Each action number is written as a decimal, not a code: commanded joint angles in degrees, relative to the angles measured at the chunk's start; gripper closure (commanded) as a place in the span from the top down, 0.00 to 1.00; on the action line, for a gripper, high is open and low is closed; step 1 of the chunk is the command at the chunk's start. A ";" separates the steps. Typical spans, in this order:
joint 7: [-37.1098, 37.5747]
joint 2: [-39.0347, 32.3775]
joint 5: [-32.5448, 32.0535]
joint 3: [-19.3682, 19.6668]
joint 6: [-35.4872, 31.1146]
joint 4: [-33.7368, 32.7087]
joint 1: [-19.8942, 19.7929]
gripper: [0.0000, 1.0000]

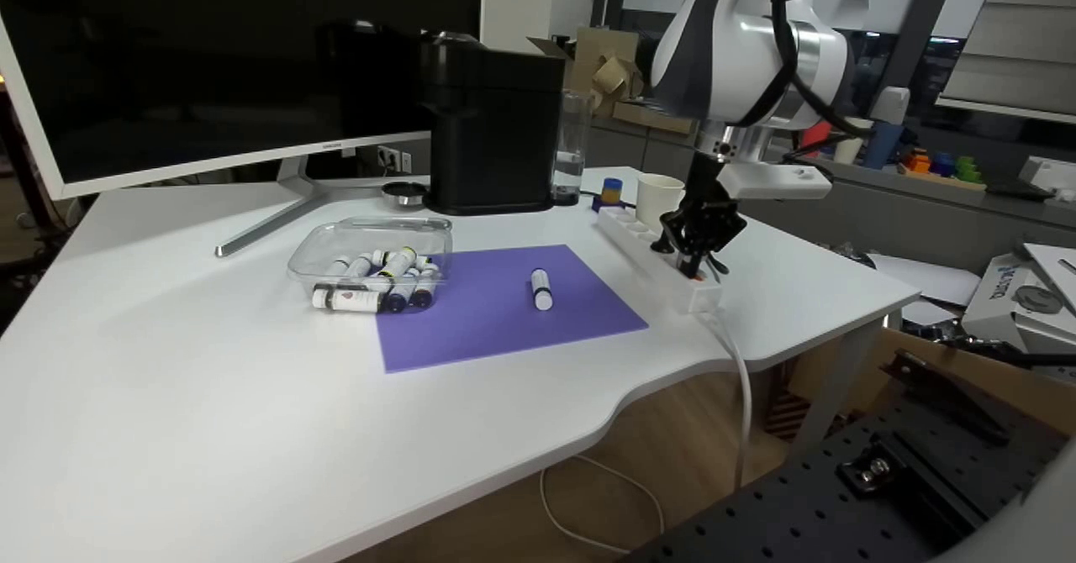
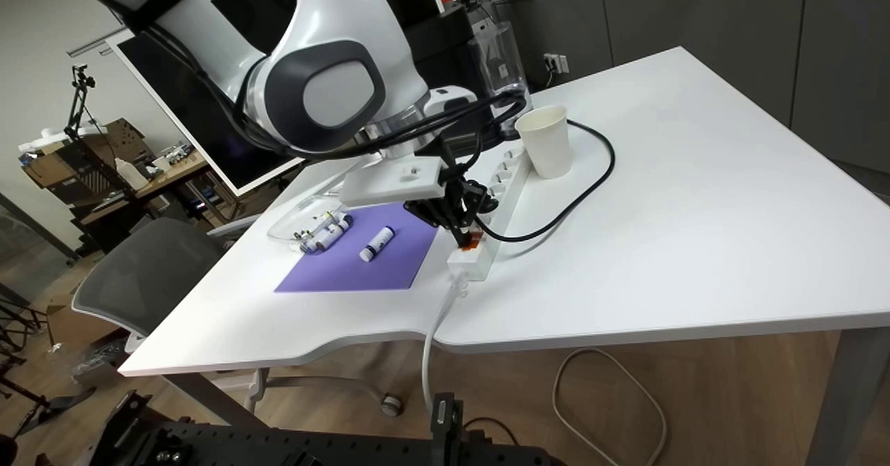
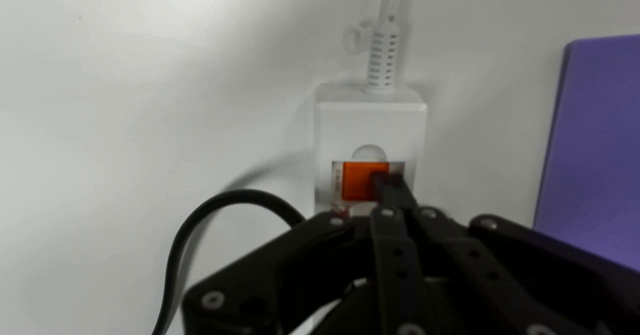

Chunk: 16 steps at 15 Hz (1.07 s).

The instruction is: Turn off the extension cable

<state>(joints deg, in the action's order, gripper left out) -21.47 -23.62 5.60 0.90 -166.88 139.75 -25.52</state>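
Small lettering [image 1: 334,144] on the monitor [image 1: 227,59] seems to read SAMSUNG; print [image 3: 337,179] beside the orange switch [image 3: 357,181] is illegible

The arm [image 2: 348,24] I drive is white with grey panels [image 2: 284,94]; above its black gripper [image 3: 389,181] with pale screws [image 3: 213,300] I see black cables [image 1: 783,21] and a white box [image 1: 775,181].

In the wrist view the gripper [image 3: 392,181] hides part of the orange switch [image 3: 357,181] and much of the extension cable [image 3: 372,125]; the marks [image 3: 337,179] near the switch are too small to read. The right edge cuts off the purple sheet [image 3: 595,150]; in an exterior view the top edge crops the monitor [image 1: 210,50].
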 commanded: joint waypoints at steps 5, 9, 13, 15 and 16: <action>2.15 -1.04 -2.99 3.73 1.43 0.96 2.97 0.00; 4.65 -4.61 -5.11 6.81 2.97 -0.86 5.93 0.00; 6.92 -6.85 -7.12 8.76 1.95 -1.56 8.59 0.00; 7.16 -5.99 -7.41 8.70 1.51 -0.98 9.10 0.00; 6.72 -4.66 -7.14 8.36 1.65 -0.44 8.96 0.00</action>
<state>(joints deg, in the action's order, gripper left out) -16.95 -23.75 -0.28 8.90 -164.31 139.71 -17.14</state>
